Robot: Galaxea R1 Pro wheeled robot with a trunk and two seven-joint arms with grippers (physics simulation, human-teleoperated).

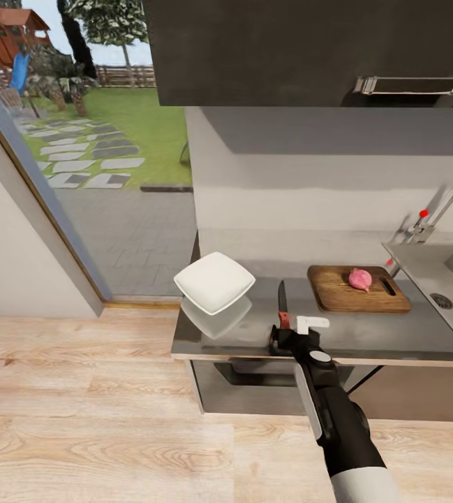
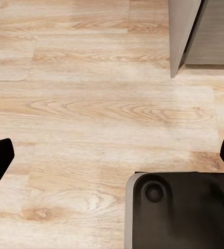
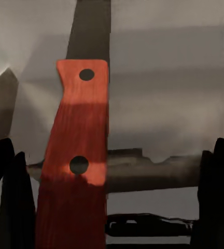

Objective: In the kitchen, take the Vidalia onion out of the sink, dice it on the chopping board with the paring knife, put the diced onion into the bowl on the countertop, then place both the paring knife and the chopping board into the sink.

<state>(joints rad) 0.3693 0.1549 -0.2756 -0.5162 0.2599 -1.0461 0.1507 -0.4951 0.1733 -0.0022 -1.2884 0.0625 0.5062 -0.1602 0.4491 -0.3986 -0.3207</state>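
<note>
Reddish-wood paring knife (image 1: 282,307) flat on the desk (image 1: 366,335), between bowl (image 1: 214,281) and chopping board (image 1: 357,288); right pincer (image 3: 112,207) spread wide astride the handle, not clamped; may skid away if closed off-centre.

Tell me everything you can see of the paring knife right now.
The paring knife lies flat on the grey countertop, between the white bowl and the chopping board, touching neither. Its short dark blade points toward the back wall; its reddish-brown wooden handle, with two dark rivet holes, faces the front edge. The right gripper is at the handle end, its fingers open on either side of the handle, not visibly clamped.
</note>
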